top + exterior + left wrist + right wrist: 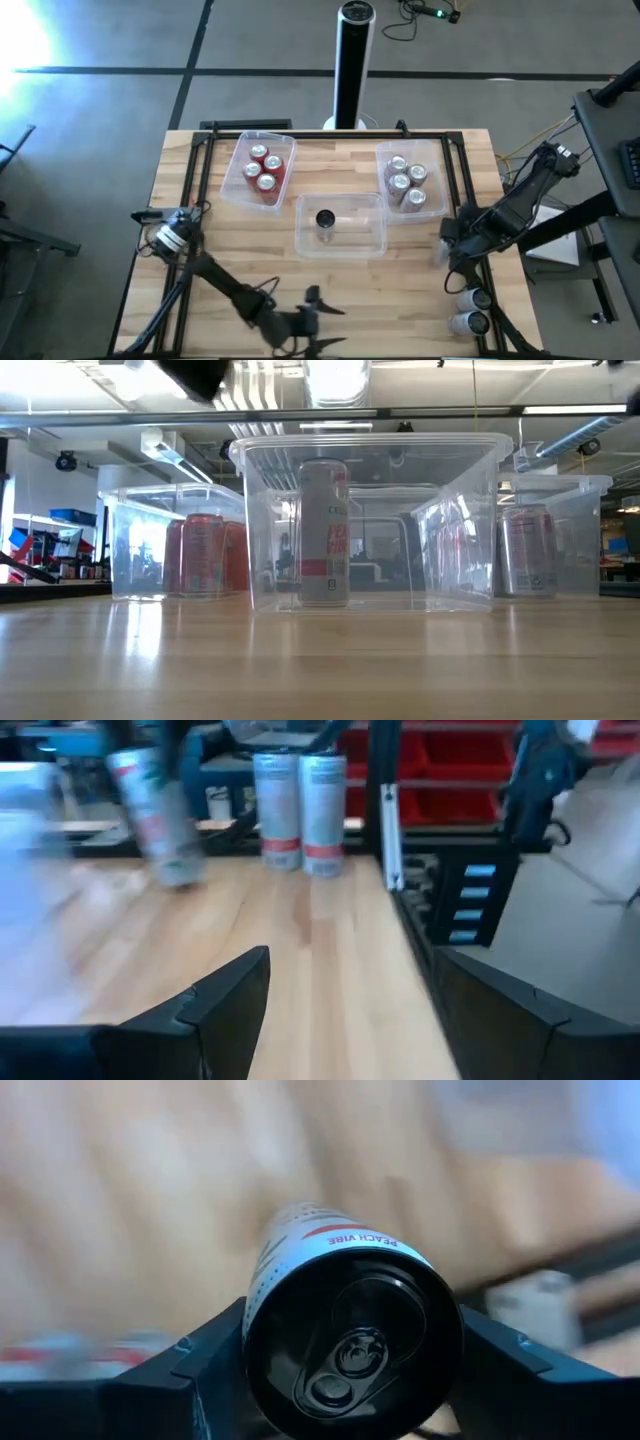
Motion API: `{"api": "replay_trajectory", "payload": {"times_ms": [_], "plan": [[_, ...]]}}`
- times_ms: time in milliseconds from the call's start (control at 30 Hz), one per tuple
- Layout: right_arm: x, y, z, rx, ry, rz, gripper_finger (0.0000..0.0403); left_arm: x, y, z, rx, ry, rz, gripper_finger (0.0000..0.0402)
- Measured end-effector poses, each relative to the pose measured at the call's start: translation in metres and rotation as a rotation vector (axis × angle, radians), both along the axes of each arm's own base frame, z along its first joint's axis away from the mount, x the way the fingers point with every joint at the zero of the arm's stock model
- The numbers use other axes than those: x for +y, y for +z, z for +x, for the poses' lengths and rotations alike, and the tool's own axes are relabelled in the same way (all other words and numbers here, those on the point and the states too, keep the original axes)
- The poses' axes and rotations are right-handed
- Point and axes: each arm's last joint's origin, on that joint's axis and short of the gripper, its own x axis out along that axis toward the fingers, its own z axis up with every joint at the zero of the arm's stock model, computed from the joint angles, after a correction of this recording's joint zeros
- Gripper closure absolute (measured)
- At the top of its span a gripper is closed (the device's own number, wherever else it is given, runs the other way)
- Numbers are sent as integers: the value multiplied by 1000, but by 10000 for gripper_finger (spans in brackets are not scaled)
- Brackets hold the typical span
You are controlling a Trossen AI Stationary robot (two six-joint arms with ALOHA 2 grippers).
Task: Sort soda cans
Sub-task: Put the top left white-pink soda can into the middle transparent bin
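Wooden tabletop, three clear tubs on it, so the middle tub (340,225) is my landmark. Right gripper (350,1380) has its fingers clamped on a white can (345,1330), gripped near the top with the black lid facing the wrist camera. From overhead that gripper (447,240) hangs just right of the middle tub. Left gripper (312,306) sits toward the near edge in front of the middle tub, fingers (225,995) spread apart and empty.

One black-topped can (325,219) stands inside the middle tub. Red cans (266,167) fill the tub back-left of it, silver ones (406,180) the tub back-right. Two more cans (472,310) wait well to the front-right, near the table corner.

My worry: the grip is high on a smooth can, so a quick swing could let it tilt or slip. It could also clip the tub's rim on the way in and shove it, or land on the standing can and knock it over.
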Motion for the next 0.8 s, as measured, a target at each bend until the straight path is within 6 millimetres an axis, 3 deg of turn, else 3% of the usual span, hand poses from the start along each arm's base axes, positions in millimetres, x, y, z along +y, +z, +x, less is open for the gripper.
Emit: {"api": "replay_trajectory", "payload": {"times_ms": [233, 433, 600, 800], "plan": [[40, 54, 42, -123, 69, 192, 150, 23, 39, -72, 20, 157, 1, 139], [69, 102, 89, -228, 265, 105, 150, 47, 55, -101, -10, 199, -17, 139], [66, 130, 136, -260, 360, 29, 150, 63, 64, -106, -49, 333, -29, 139], [33, 153, 186, -304, 443, -38, 150, 65, 70, -108, -55, 369, 41, 139]]}}
